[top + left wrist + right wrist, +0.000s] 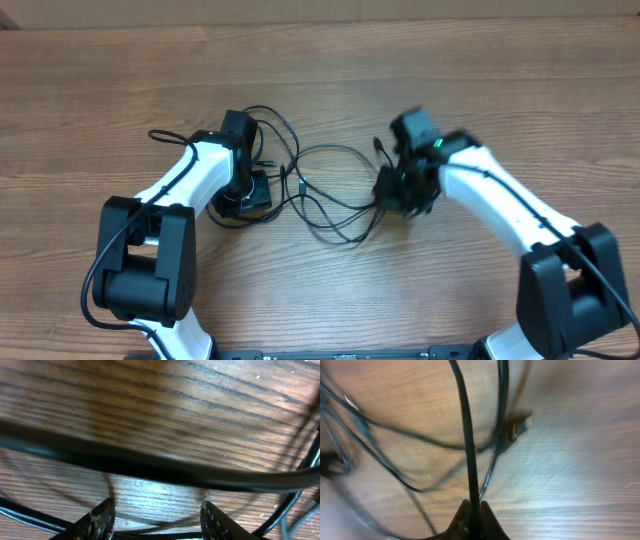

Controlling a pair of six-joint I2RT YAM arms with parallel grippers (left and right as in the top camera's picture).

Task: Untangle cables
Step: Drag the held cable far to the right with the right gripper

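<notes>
Several thin black cables (pixel 322 206) lie tangled in loops on the wooden table between my two grippers. My left gripper (pixel 250 192) is low over the left end of the tangle. Its fingers (pixel 157 519) are open, with a thin cord lying across the gap at their base. A black cable (pixel 150 467) crosses close in front of the camera. My right gripper (pixel 398 190) is at the right end of the tangle. It is shut (pixel 473 517) on one black cable (pixel 465 435) that runs straight away from the fingers. A small plug (pixel 517 430) lies on the table beyond.
The wooden table (pixel 480 90) stretches all round the tangle. A loose plug end (pixel 380 147) points up near the right gripper. More loops (pixel 270 125) lie behind the left gripper. Both white arms reach in from the near edge.
</notes>
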